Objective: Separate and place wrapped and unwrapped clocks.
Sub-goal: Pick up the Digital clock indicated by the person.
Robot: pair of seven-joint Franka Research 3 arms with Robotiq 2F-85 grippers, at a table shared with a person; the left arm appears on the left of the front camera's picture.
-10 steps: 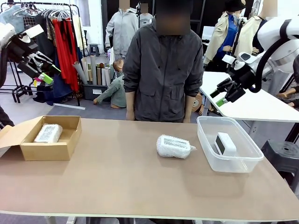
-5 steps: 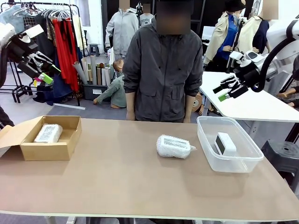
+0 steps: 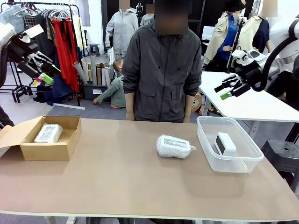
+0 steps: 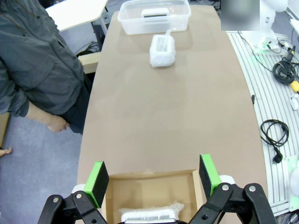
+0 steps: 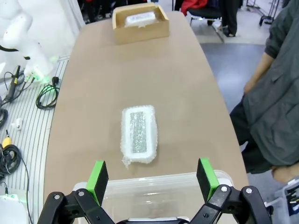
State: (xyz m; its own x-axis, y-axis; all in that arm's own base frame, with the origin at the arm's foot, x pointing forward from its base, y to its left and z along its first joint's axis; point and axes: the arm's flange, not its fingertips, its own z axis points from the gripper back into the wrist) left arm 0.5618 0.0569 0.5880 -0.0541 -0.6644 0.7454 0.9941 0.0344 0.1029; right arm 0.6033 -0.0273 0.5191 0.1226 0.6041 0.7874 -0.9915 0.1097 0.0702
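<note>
Workshop floor with a clothes rack [image 3: 63, 39] at the upper left of the front view; a brown desk [image 3: 117, 182] spans the lower frame, with a person [image 3: 161, 70] in a grey jacket standing at its far edge, arms down. Item one, the middle wrapped clock [image 3: 174, 146], lies in crinkly clear plastic on the bare desk just right of centre, touching nothing. Item two, the bare white clock [image 3: 225, 143], lies inside the clear tub [image 3: 202, 135] at the right of the desk, near the middle wrapped clock but apart from it. Item three, the boxed wrapped clock [image 3: 48, 133], lies in the open cardboard box [image 3: 65, 148] at the far left of the desk, well apart from the other two. The left jaws hang at the upper left of the front view, high above the cardboard box; in the left wrist view their green pads [image 4: 99, 183] stand spread wide with nothing between them. The right jaws hang at the upper right, above and beyond the clear tub; in the right wrist view they too stand spread wide and hold nothing, with the tub rim below them.
</note>
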